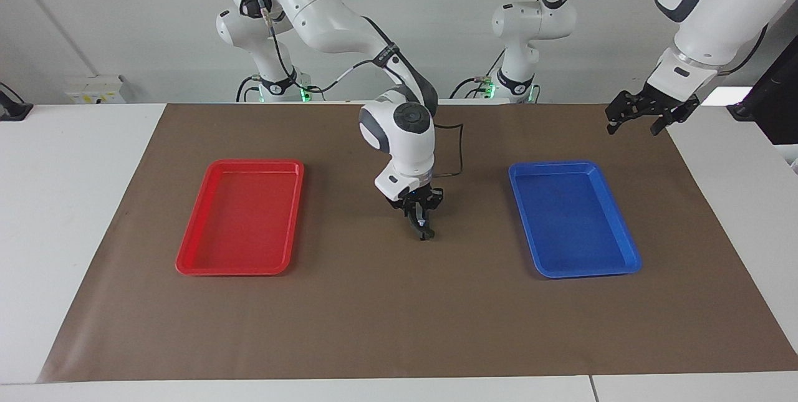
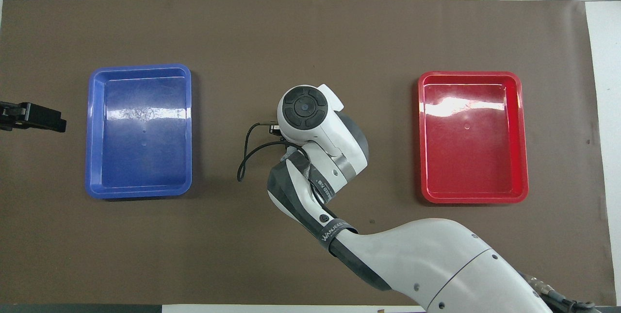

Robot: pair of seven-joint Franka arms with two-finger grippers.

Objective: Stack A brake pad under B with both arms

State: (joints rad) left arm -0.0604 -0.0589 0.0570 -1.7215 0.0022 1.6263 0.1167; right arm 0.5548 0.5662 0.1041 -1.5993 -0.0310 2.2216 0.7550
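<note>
**Apparently the pad hangs edge-on in the right tool**

From my seat, the right tool [image 1: 421,222] is held part open on a dark thing that I take for the A brake pad [image 1: 426,234]. It points down over the brown mat [image 1: 386,315], between the red tray [image 1: 187,262] and the blue tray [image 1: 629,262]. I cannot tell whether its lower tip touches the mat, and from overhead the wrist hides it entirely.

I judge the pad stiff, dense for its size and not fragile, with smooth faces that could slip. A pinch across the flat faces near the middle suits it best (an end grip would let it swing).

The left tool [image 1: 633,129] waits spread and empty, over the mat at the left arm's end of the bench [image 1: 75,215], well apart from the pad. I see B nowhere in either view.
</note>
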